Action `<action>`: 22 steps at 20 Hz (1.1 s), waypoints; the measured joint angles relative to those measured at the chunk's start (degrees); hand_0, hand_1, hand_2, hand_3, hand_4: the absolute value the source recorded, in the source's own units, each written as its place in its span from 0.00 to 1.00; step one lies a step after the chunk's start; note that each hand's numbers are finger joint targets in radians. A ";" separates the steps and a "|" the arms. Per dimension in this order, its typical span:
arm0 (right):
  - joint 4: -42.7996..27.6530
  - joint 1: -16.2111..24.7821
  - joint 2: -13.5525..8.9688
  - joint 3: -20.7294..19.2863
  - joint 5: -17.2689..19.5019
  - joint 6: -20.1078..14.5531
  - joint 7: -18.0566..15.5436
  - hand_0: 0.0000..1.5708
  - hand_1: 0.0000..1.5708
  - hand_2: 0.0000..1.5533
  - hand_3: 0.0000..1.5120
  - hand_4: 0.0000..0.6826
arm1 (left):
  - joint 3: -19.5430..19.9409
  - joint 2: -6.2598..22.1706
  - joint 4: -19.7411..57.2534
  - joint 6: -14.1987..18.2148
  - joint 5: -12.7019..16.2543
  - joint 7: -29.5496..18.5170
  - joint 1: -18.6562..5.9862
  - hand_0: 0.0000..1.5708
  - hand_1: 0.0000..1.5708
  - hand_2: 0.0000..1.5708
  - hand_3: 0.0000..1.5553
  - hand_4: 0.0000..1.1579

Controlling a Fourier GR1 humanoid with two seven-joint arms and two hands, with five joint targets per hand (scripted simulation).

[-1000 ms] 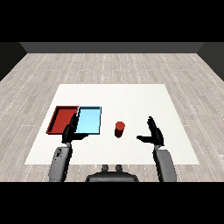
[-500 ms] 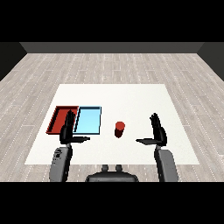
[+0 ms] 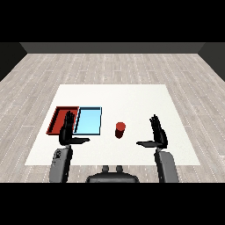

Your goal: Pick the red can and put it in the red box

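The red can [image 3: 120,130] stands upright on the white table [image 3: 132,96], just right of the light blue tray [image 3: 88,121] and apart from it. The red tray [image 3: 61,118] lies to the left of the blue one, the two trays side by side and seemingly touching along their long edges.

The right hand [image 3: 158,134] is raised to the right of the can, near it but clearly not touching — fingers straight and pointing up, thumb stuck out to the left toward the can. It holds nothing.

The left hand [image 3: 68,132] is raised in front of the seam between the two trays, fingers likewise straight and upright, thumb pointing right. It too holds nothing, and whether it overlaps the trays' near edges or merely stands before them is hard to judge from this angle.
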 measured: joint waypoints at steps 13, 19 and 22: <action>8.07 -5.01 3.14 3.37 -0.01 -2.64 1.00 0.00 0.00 0.00 0.00 0.00 | 0.62 -0.33 1.73 -0.03 1.26 -1.18 -1.47 0.00 0.00 0.00 0.00 0.00; 13.85 -9.02 3.68 4.83 -1.10 -3.94 0.70 0.00 0.00 0.00 0.00 0.00 | -0.27 -0.73 -0.83 0.22 1.30 0.07 -0.21 0.00 0.00 0.00 0.00 0.00; 18.39 -11.17 3.89 5.96 -2.28 -4.86 -1.26 0.00 0.00 0.00 0.00 0.00 | -0.52 -0.92 -0.82 0.00 1.45 -0.12 0.07 0.00 0.00 0.00 0.00 0.00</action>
